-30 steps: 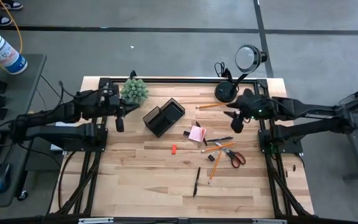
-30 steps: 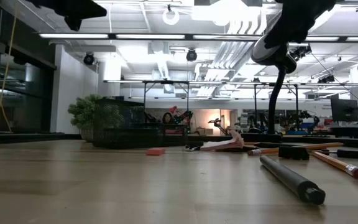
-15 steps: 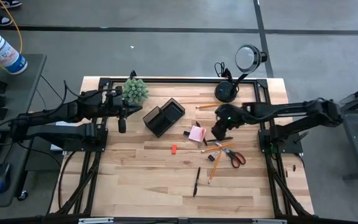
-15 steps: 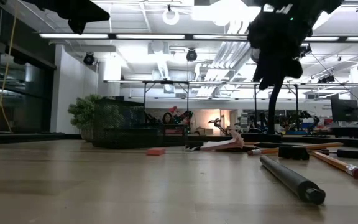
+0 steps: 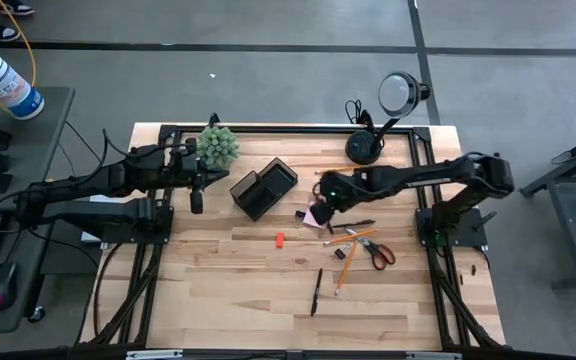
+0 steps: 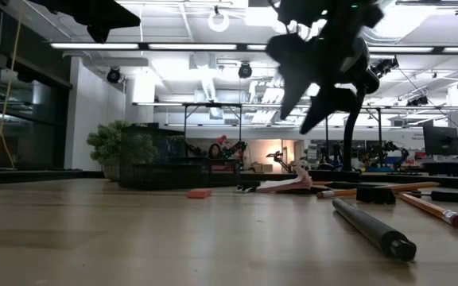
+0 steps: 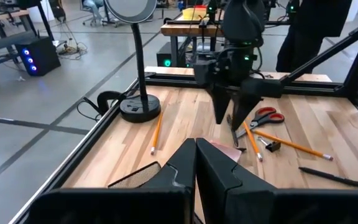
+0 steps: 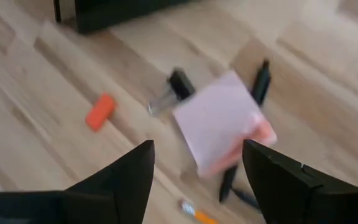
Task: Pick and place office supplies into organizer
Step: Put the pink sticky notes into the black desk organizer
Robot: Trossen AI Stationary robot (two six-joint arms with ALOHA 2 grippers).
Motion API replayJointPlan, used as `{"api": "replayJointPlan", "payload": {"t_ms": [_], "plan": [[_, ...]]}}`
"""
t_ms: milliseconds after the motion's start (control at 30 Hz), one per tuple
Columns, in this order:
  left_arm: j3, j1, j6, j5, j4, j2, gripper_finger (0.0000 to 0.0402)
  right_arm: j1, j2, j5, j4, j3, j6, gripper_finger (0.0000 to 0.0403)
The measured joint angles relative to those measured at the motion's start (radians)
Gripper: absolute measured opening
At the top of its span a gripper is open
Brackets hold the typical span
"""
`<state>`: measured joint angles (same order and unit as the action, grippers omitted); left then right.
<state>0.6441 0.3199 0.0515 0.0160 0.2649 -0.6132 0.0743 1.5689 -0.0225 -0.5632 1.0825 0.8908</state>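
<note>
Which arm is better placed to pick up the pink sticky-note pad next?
The right. Its open gripper hangs just above the pink pad, fingers either side in its wrist view. The left gripper waits shut at the table's far left edge, beyond the organizer.

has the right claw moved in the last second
Yes. The right claw has swung leftward across the table, away from the lamp base, and now hangs open over the pink sticky-note pad.

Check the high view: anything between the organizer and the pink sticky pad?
Almost bare wood between the organizer and the pink sticky-note pad; only a tiny black piece lies just beside the pad. The right gripper hangs open above the pad.
</note>
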Motion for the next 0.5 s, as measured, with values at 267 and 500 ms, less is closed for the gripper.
{"api": "replayJointPlan", "payload": {"t_ms": [267,500], "plan": [[0.000,0.000,0.004,-0.008,0.031,0.000,0.0001,0.009,0.120,0.076,0.015,0.158,-0.132,0.0234],[0.000,0.000,0.004,-0.008,0.072,0.000,0.0001,0.010,0.154,0.106,0.048,0.207,-0.069,0.0232]]}}
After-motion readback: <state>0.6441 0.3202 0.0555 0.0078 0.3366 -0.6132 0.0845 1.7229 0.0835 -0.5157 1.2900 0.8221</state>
